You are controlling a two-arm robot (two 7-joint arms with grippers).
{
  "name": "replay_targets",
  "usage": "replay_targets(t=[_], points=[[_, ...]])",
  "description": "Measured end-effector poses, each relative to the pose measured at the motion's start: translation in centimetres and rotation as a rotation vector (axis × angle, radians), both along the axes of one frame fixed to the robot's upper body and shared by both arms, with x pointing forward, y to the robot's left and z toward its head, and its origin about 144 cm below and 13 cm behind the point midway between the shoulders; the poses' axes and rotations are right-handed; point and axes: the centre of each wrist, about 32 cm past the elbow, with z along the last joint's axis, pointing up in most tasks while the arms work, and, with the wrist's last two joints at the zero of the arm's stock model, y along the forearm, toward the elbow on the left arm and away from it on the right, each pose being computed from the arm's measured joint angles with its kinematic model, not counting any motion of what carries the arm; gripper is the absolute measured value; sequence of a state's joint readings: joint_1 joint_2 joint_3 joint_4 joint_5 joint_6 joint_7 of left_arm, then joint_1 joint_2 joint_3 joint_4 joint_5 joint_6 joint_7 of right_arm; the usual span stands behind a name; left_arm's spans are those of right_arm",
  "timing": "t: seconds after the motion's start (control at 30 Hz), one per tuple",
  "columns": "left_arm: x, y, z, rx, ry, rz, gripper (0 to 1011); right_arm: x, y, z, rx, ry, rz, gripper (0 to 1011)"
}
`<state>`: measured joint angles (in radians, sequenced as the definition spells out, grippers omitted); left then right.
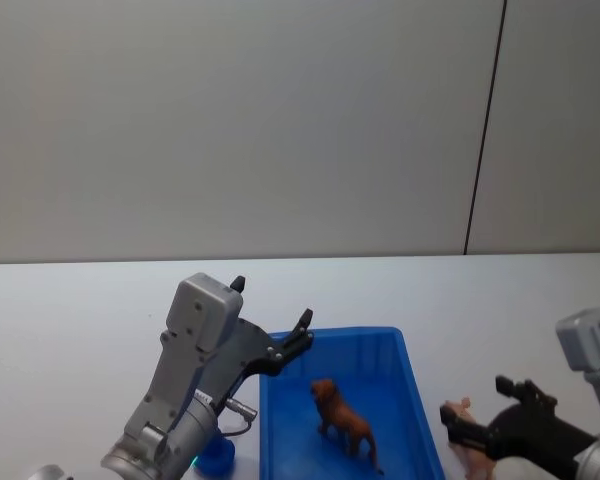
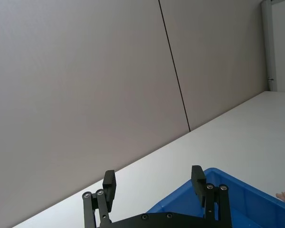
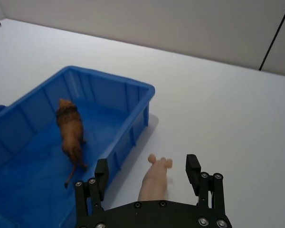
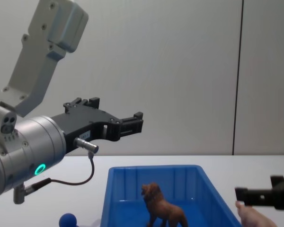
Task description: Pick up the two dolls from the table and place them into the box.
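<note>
Two-arm pick-and-place scene on a flat plain white tabletop (image 1: 80,320). A rectangular bright blue plastic bin with ribbed inner walls (image 3: 128,137) lies toward the tabletop's near edge, its long sides running from near to far. A reddish-brown maned plastic lion figurine (image 3: 71,128) stands upright on the bin floor, roughly midway between the long walls. A pale pink plastic pig figurine (image 3: 154,180) rests on the tabletop just beside the bin's right long wall, with a narrow gap between them.

The right gripper (image 3: 147,164) is low over the tabletop with its fingers spread wide on either side of the pig; clear space shows between each finger and the pig's body. The left gripper (image 2: 153,173) is raised well above the tabletop, over the bin's far-left corner, its fingers also spread wide with nothing between them. A small blue ball (image 1: 217,458) sits on the tabletop just left of the bin, near the front edge.
</note>
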<state>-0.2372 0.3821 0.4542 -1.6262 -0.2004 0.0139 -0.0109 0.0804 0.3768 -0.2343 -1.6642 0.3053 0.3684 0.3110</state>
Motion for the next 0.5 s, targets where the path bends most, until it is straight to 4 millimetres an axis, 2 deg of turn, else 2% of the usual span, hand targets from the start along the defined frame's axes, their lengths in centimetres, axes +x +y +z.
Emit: replay_targets(t=[0.5], points=[[0.0,0.0,0.0,0.0,0.0,0.0,1001,-0.4,-0.4,-2.6,-0.016,0.104,-0.044,994]])
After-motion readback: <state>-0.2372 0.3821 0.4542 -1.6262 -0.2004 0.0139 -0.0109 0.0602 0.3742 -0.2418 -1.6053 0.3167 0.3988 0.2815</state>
